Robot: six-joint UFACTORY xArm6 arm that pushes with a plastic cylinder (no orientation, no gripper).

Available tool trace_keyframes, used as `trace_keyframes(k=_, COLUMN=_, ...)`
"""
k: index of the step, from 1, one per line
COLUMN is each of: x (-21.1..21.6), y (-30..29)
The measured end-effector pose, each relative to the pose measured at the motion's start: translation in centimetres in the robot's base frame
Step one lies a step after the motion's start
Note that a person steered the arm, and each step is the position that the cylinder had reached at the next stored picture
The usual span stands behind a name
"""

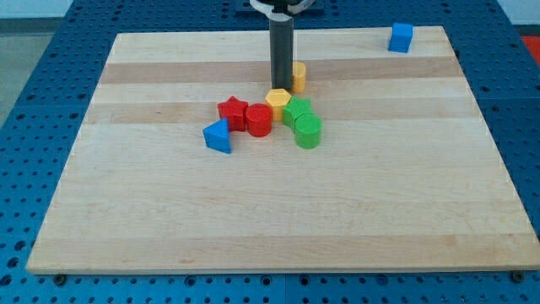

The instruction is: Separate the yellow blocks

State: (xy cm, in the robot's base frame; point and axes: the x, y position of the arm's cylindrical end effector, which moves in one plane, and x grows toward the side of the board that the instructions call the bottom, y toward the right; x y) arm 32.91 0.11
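A yellow hexagonal block (pixel 278 101) sits at the top of a cluster near the board's middle. A second yellow block (pixel 299 77), shape partly hidden, stands just above it at the view's right of my rod. My tip (pixel 280 85) rests on the board between the two yellow blocks, touching or nearly touching both. In the cluster are a red star block (pixel 232 111), a red cylinder (pixel 259 122), a green star-like block (pixel 296 111), a green cylinder (pixel 308 132) and a blue triangular block (pixel 218 136).
A blue cube (pixel 401 37) stands alone near the top right corner of the wooden board (pixel 169 211). The board lies on a blue perforated table.
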Motion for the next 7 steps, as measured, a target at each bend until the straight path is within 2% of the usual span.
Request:
trace_keyframes(k=2, x=-2.8, y=0.3)
trace_keyframes(k=5, x=-3.0, y=9.3)
trace_keyframes(k=7, x=-2.1, y=12.1)
